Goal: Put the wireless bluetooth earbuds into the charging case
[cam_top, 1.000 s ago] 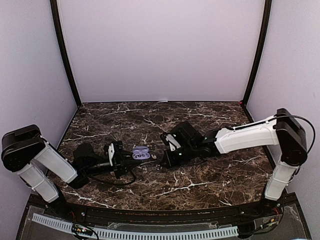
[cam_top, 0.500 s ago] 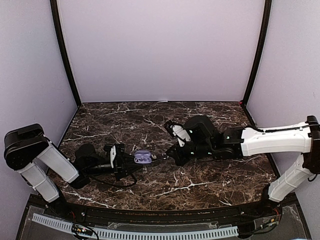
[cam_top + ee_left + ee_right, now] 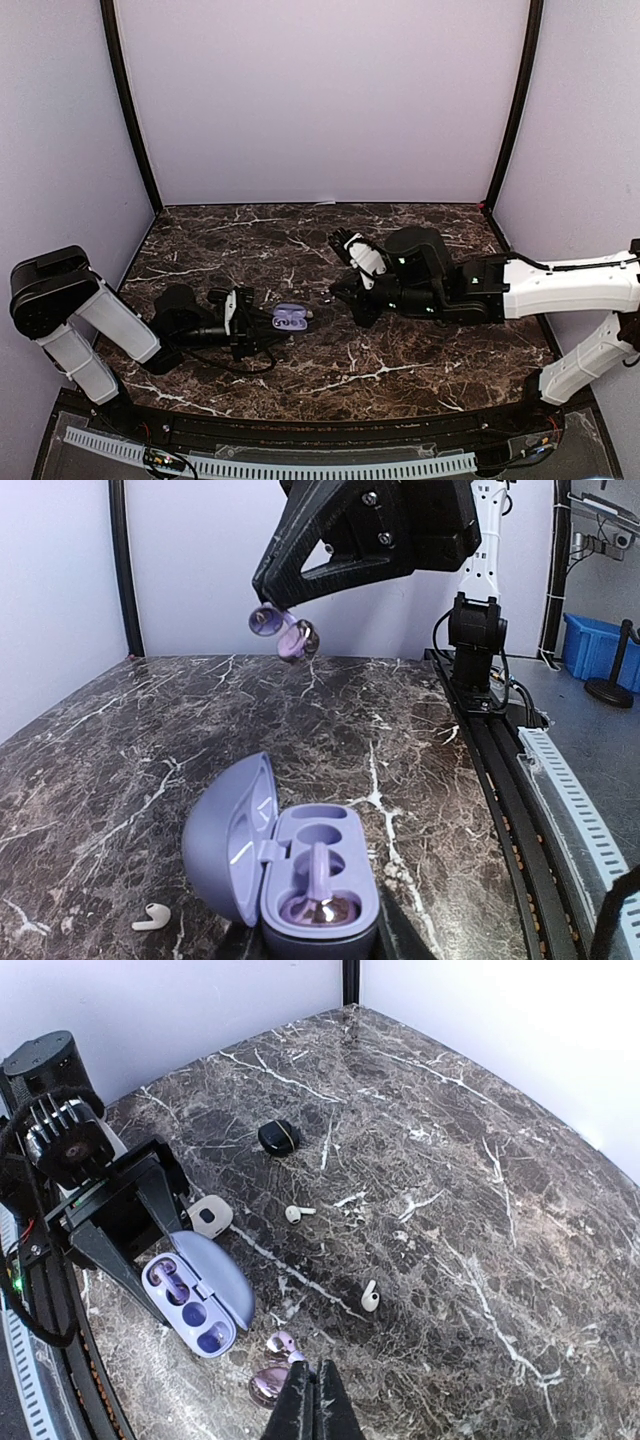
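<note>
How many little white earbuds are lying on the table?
2: one white earbud near the black case, a second white earbud farther off by itself. More may be hidden.

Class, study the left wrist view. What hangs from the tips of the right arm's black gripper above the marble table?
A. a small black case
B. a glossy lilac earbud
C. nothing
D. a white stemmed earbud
B: the glossy lilac earbud is pinched in the shut tips of the right gripper, in the air above the open lilac plastic charging case.
</note>
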### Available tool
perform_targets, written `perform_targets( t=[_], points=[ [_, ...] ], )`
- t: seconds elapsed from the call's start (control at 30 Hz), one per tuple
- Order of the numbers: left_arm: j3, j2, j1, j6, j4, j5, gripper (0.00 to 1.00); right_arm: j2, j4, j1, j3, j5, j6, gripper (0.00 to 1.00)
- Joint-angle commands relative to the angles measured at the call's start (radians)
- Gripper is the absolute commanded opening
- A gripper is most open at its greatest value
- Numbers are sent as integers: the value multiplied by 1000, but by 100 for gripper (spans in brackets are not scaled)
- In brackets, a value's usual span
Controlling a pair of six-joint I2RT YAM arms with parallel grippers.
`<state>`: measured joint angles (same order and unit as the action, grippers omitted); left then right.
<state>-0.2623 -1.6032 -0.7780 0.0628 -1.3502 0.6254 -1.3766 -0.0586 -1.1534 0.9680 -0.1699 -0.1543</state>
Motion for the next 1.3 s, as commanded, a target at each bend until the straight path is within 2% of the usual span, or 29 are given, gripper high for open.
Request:
perform_targets(
  t=[0.0,0.23,0.43,0.7,0.87,1.27],
  points=[
    [-25,-8,-3,-25,10,42,11,18,91,-14,-34,-5,74,0],
    [-44,-14,-3,-29,45,57,11,16,189,-32,-72,30,251,0],
    [-60,-13,-3,-35,84,60,11,-25,136,-44,-17,33,357,0],
    [-89,-7,-3,-68,145,100,13,-36,155,-88,-13,36,473,0],
    [-112,-4,-3,-81,200,101,13,-69,147,-125,-2,-17,527,0],
    [-98,3,-3,-68,168,128,13,-126,153,-156,-4,-102,577,0]
  ],
)
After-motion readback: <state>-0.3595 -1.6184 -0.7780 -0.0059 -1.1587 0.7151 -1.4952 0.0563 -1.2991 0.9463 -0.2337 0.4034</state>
